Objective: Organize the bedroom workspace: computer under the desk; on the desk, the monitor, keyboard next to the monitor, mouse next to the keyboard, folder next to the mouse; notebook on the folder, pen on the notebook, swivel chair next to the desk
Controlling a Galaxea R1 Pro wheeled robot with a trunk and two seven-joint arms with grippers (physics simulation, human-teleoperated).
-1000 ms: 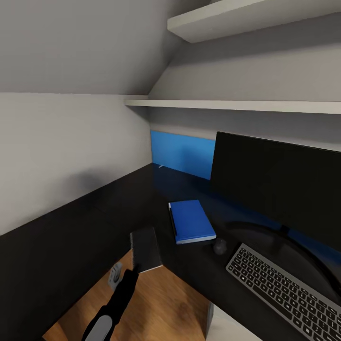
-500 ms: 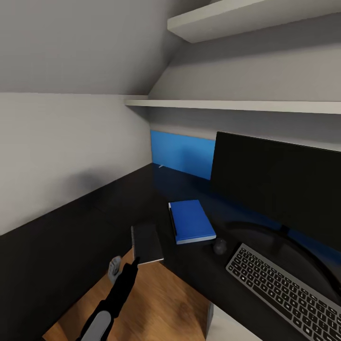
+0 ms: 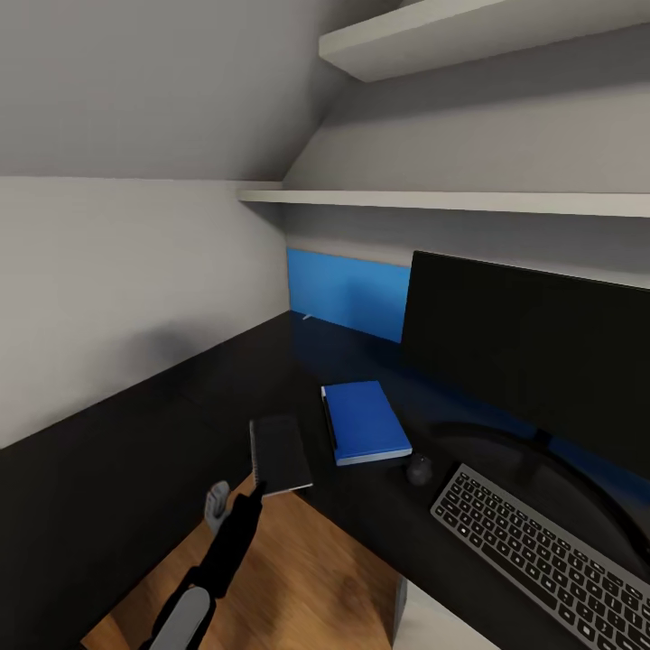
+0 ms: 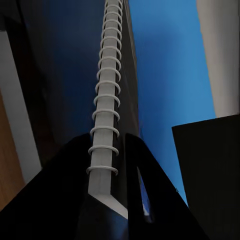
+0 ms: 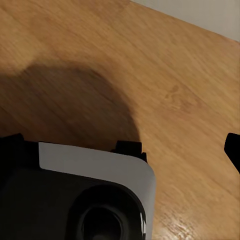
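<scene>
Gripping the notebook [image 3: 281, 454] by its near corner, the left gripper [image 3: 257, 496] holds it above the desk [image 3: 135, 433] edge — just left of the folder [image 3: 366, 421], apart from it.

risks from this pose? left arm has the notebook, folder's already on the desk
1. The left tool pinches the notebook only at a corner by the spiral, so it may pivot or slip.
2. The notebook hangs near the desk edge; an early release might drop it to the floor.
3. Landing it carelessly might shove the folder towards the mouse.
</scene>
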